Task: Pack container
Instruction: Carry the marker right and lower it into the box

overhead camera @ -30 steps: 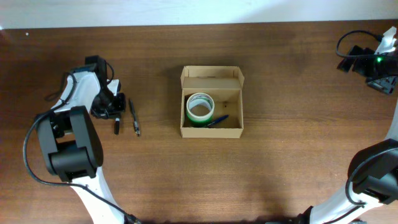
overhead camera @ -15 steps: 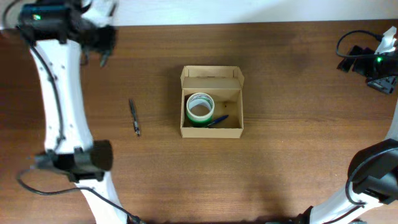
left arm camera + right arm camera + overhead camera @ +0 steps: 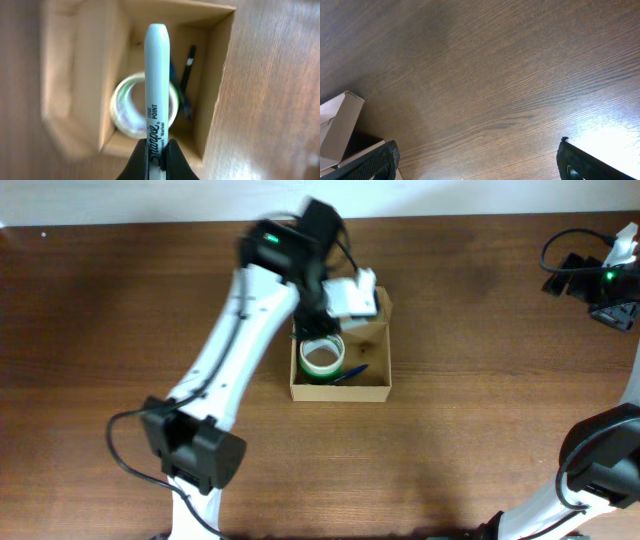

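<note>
Over the container (image 3: 340, 393), opening upward, hinged edge far, left hand (image 3: 156, 150) clamped on a marker (image 3: 156, 75), right hand (image 3: 477, 165) spread, empty

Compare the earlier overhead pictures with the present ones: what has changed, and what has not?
The left arm swung from the left side of the table, via its far left corner, to above the container. The left hand now grips a marker over it. The container, the tape roll and blue pen inside it, and the right hand stayed put.
</note>
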Robot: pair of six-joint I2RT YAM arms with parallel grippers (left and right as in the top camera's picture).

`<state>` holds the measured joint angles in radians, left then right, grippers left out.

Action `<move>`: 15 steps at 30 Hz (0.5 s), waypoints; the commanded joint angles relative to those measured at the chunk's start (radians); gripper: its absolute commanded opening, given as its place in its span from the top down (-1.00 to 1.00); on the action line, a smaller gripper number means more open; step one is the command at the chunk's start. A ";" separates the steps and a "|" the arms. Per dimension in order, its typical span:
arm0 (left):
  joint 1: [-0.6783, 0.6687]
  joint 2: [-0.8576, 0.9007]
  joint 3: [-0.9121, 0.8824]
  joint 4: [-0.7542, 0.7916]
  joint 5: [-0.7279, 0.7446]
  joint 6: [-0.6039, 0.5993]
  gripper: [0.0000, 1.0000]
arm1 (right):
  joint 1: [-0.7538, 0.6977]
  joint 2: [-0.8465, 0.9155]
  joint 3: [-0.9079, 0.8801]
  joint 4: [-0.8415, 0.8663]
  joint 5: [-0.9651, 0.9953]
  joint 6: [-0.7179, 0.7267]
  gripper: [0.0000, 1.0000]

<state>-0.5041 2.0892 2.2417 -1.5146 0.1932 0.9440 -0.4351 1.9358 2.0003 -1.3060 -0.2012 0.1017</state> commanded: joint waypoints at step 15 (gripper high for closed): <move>-0.103 0.011 -0.371 0.203 -0.014 0.011 0.97 | 0.003 0.003 -0.003 0.000 -0.005 0.001 -0.98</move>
<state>-0.6067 2.1021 1.9072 -1.3228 0.1787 0.9718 -0.4351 1.9358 2.0003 -1.3056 -0.2016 0.1017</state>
